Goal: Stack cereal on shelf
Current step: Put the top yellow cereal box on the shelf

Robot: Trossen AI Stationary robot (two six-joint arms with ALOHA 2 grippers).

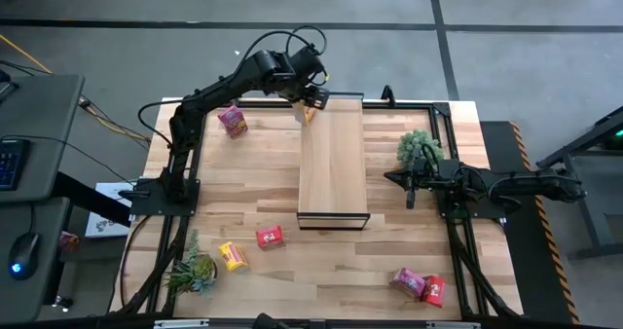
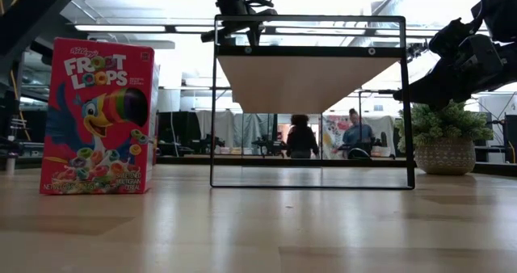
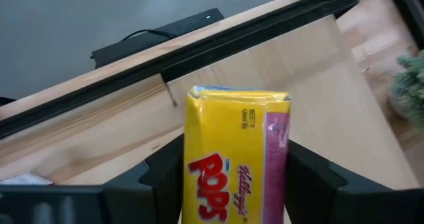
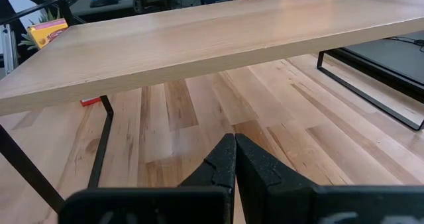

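Plainly a placing step is under way, and of the boxes only one has got as far as the shelf. Counting from the left with the table as a clock: one small green potted plant (image 1: 192,271) at eight o'clock, one yellow cardboard mini cereal box (image 1: 232,257) beside it, one pink cardboard mini box (image 1: 233,120) at eleven, and one red cardboard mini box (image 1: 270,237) near six. The left gripper (image 1: 310,103) sits at twelve over the far end of the long light wood-plank shelf with its dark frame (image 1: 333,164), with the second yellow Pops box (image 3: 236,161) between its jaws; whether the box is clamped or merely flanked I cannot tell. I reckon the next move calls for seating the box flat, then backing off cleanly. A second pink box (image 1: 409,281) and a second red box (image 1: 433,290) touch at five. A second plant (image 1: 419,149) stands at three, where the right gripper (image 4: 233,139) waits, pinched closed and empty.
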